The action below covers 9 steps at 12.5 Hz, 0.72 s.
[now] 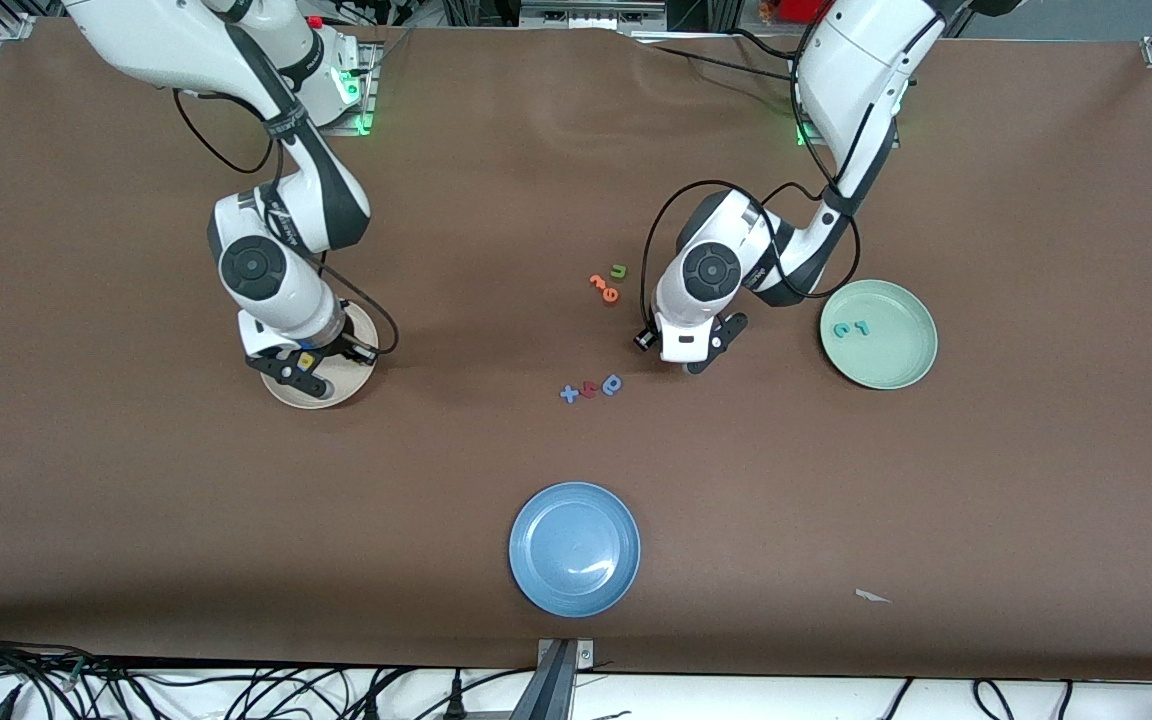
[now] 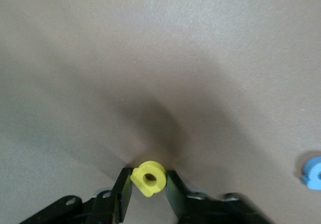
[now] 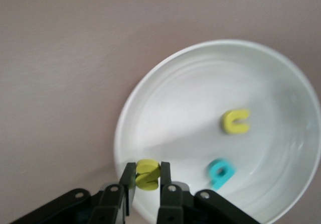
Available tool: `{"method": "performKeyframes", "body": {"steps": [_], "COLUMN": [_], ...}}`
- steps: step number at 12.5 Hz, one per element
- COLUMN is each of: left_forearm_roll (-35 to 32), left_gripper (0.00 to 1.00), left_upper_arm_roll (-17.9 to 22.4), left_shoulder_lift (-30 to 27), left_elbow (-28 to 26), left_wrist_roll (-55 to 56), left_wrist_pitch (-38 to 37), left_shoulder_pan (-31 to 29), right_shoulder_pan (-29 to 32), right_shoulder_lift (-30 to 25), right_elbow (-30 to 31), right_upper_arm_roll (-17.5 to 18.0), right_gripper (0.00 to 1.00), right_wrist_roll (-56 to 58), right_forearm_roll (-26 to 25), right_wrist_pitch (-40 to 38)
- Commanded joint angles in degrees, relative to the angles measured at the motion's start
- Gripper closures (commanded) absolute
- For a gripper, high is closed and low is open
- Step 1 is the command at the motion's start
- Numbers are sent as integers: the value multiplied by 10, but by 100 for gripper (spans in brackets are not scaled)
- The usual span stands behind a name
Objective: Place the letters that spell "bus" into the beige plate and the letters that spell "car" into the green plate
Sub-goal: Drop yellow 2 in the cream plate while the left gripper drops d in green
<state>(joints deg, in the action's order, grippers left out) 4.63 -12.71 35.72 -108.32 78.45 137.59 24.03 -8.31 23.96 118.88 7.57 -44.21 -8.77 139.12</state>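
Observation:
Over the beige plate [image 1: 348, 388], my right gripper [image 1: 302, 368] [image 3: 147, 166] is shut on the yellow s [image 3: 147, 176] [image 1: 306, 360]. The yellow u [image 3: 235, 121] and the teal b [image 3: 220, 173] lie in that plate [image 3: 150, 91]. My left gripper [image 1: 698, 360] [image 2: 148, 174] is down at the table between the loose letters and the green plate [image 1: 921, 345]. Its fingers are closing on the yellow a [image 2: 149, 180], which the hand hides in the front view. The teal c [image 1: 842, 329] and the teal r [image 1: 862, 326] lie in the green plate.
A blue plate [image 1: 574, 548] sits nearest the front camera. A blue x [image 1: 569, 394], a red piece [image 1: 589, 389] and a blue rounded letter [image 1: 612, 384] [image 2: 313, 172] lie beside the left gripper. Orange pieces [image 1: 604, 288] and an olive u [image 1: 619, 271] lie farther back.

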Motion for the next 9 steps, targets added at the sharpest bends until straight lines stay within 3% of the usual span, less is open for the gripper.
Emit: {"method": "performKeyframes", "body": {"steps": [1,4,6,9], "left_forearm_roll": [-14,-14,-6,11], "left_gripper": [96,100,100,100], "left_upper_arm_roll": [4,4,1,1], "left_shoulder_lift": [3,-34,-78,-119], "left_elbow": [-12,-7,-2,4], "left_wrist_roll": [10,2,-63,-245], "left_wrist_pitch": [9,3,-73,-230], "left_shoulder_pan": [1,-27,-69,-158], "right_shoulder_pan": [1,0,1,1], "right_shoulder_lift": [2,-20,-45,-54], "right_elbow": [-2,-5,-16,-116], "right_upper_arm_roll": [-9,0,7,9], "right_gripper": [25,3,2,2], "right_wrist_roll": [28,17,18,59], "right_forearm_roll": [-8,2,1,1], "right_wrist_pitch": [-4,-13,-59,-229]}}
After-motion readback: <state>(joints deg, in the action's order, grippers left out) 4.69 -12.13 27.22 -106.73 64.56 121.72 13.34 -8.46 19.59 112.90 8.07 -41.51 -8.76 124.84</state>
